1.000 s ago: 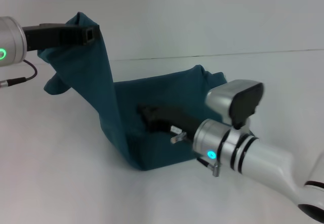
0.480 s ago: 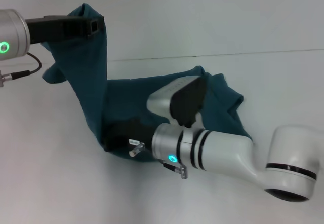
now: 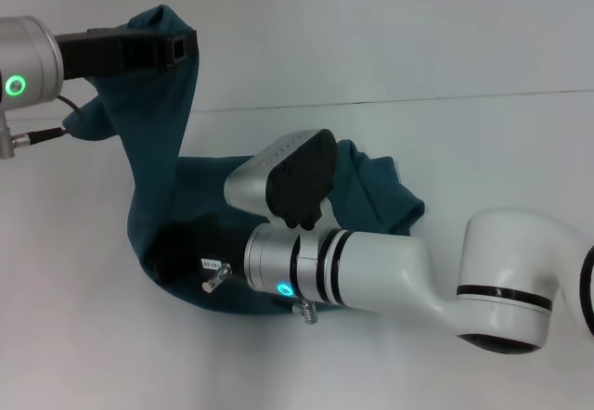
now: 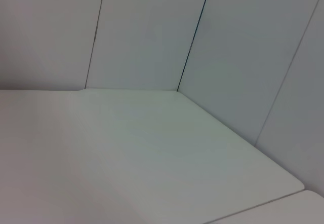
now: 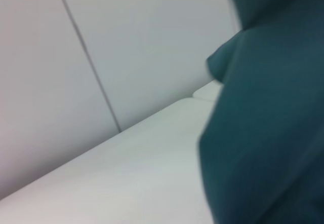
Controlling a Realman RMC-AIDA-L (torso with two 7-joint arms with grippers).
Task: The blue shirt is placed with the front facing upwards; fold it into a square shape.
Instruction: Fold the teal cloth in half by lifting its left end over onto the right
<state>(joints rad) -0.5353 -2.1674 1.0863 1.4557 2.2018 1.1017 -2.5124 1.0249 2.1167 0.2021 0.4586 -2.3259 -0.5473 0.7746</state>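
Observation:
The blue shirt [image 3: 160,155] is plain teal and partly lifted off the white table. One corner hangs from my left gripper [image 3: 176,46], which is shut on the cloth high at the back left. From there the fabric drapes down into a bunched fold low on the table. My right gripper [image 3: 169,250] sits inside that fold at the shirt's left end, shut on the cloth. Its black fingers are mostly buried in fabric. In the right wrist view the blue shirt [image 5: 273,133] fills one side. No print shows.
The white table [image 3: 445,132] runs to a back edge against a pale panelled wall [image 4: 152,31]. My right arm's forearm [image 3: 371,266] lies across the rest of the shirt. A black cable [image 3: 42,134] hangs by the left wrist.
My right gripper has swept left across the table, dragging the shirt's low fold with it and bunching the cloth. The left gripper has stayed raised, shifting only slightly.

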